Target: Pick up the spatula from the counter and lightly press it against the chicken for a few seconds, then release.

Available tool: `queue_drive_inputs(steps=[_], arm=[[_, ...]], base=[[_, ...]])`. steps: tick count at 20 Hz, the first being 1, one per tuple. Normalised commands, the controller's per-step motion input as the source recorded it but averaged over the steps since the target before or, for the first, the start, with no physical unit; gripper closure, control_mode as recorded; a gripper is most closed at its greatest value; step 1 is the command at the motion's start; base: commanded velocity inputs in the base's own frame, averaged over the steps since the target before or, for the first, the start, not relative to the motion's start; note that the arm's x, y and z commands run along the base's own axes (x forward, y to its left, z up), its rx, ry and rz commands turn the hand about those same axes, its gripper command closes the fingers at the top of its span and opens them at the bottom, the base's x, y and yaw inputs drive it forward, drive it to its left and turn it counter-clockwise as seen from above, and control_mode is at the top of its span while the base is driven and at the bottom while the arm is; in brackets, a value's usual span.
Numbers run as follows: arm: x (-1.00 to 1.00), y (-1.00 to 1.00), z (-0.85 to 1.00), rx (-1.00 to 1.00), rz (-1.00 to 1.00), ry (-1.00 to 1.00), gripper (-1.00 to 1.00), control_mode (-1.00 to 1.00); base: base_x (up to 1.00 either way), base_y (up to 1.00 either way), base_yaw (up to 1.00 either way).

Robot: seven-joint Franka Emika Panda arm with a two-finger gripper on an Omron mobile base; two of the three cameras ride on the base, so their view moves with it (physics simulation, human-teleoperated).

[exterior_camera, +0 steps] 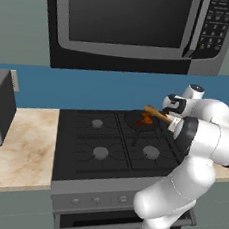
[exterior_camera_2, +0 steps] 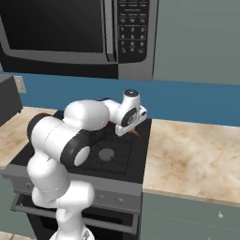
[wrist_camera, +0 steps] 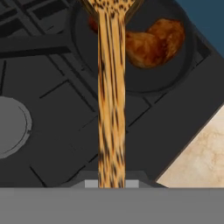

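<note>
The fingers [wrist_camera: 90, 183] are clamped on the near end of the wooden spatula [wrist_camera: 111, 109], one on each side of its handle. From them the handle runs straight away over the black stove [wrist_camera: 52, 113], and its wider blade reaches out above the dark pan [wrist_camera: 177, 76] on a back burner. The browned chicken [wrist_camera: 153, 41] lies in that pan. Most of it shows just right of the blade in the hand view, and a small part shows on the blade's left. Whether blade and chicken touch cannot be told. In the left base view the spatula slants from the hand toward the pan, above the stove. A marbled surface [wrist_camera: 201, 157] borders the stove.
</note>
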Motion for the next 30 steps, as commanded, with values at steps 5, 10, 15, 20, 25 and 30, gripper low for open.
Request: queue_drive_inputs(steps=[5,10,15,20,25,30], arm=[[0.35,0.0,-0.01,-0.06,0.0,0.08,1.0,-1.0],[0.28,0.0,-0.1,-0.05,0.0,0.05,1.0,-1.0],[0.26,-0.01,-0.15,-0.03,0.0,0.03,1.0,-1.0],[0.21,-0.09,-0.15,-0.01,0.0,0.01,1.0,-1.0],[0.13,-0.16,-0.14,-0.02,0.0,0.0,1.0,-1.0],[0.08,-0.1,-0.19,-0.03,0.0,0.0,1.0,-1.0]], base=[[0.0,0.0,0.0],[0.0,0.0,0.0],[0.0,0.0,0.0],[0.0,0.0,0.0],[0.0,0.0,0.0],[0.0,0.0,0.0]])
